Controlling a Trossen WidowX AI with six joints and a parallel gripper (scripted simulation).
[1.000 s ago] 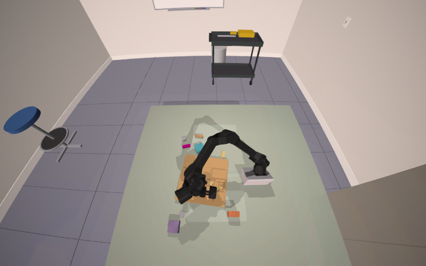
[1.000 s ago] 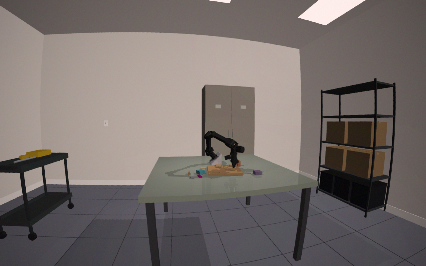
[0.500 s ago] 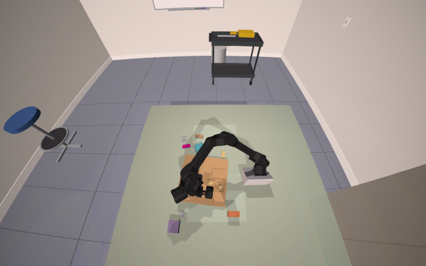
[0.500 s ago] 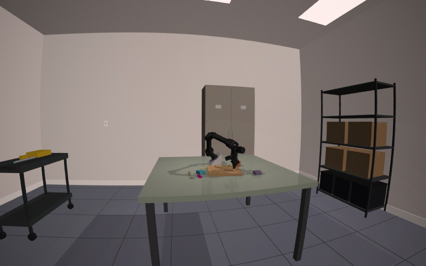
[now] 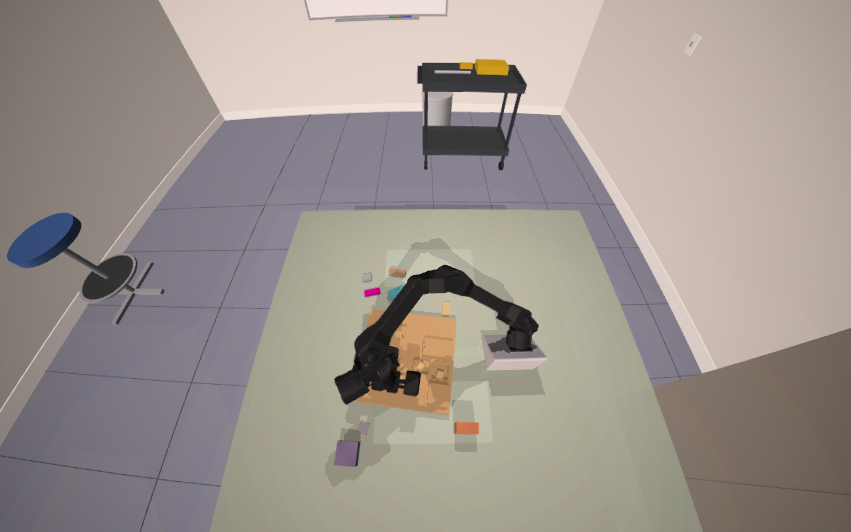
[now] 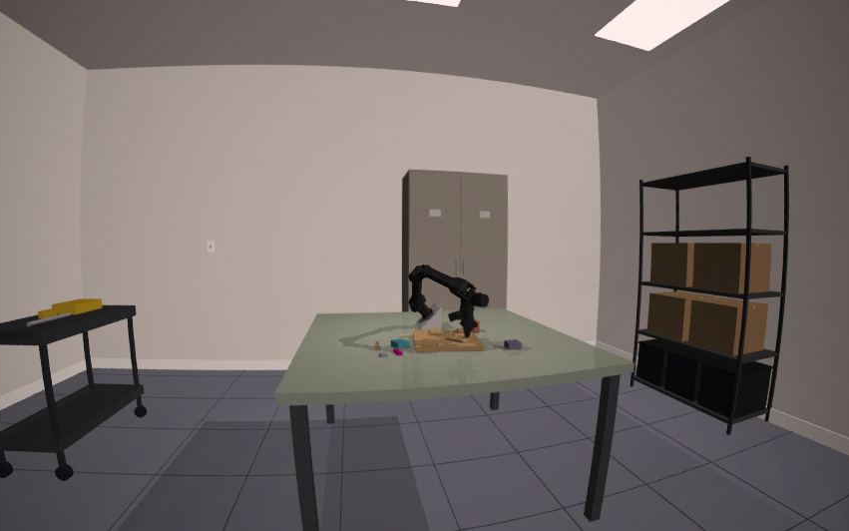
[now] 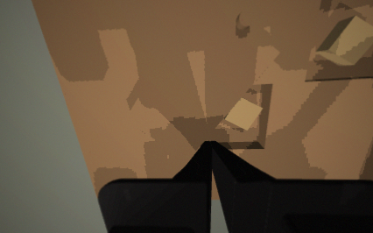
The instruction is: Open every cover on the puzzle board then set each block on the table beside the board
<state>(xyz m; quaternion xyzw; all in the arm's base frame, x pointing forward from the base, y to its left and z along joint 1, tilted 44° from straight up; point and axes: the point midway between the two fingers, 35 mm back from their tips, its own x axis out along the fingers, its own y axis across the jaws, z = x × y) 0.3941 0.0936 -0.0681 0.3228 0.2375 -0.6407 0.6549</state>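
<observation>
Green surface [image 5: 534,456] [image 6: 342,369] under the puzzle board [image 5: 376,396] [image 6: 447,346] [image 7: 89,114]; hand [image 5: 394,389] [image 6: 466,334] [image 7: 209,146] closed, nothing gripped, over the board; pale block [image 7: 243,114] in a well near the fingertips; purple block [image 5: 346,453] [image 6: 512,343] beside the board.

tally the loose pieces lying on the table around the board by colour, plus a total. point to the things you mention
grey [image 5: 366,277] [image 5: 363,427] [image 6: 383,354]: 2
orange [image 5: 397,271] [image 5: 466,428] [image 6: 377,345] [image 6: 476,325]: 2
magenta [image 5: 372,292] [image 6: 397,351]: 1
teal [image 5: 395,292] [image 6: 399,343]: 1
yellow [image 5: 446,307] [image 6: 404,336]: 1
purple [image 5: 346,453] [image 6: 512,343]: 1
total visible: 8
</observation>
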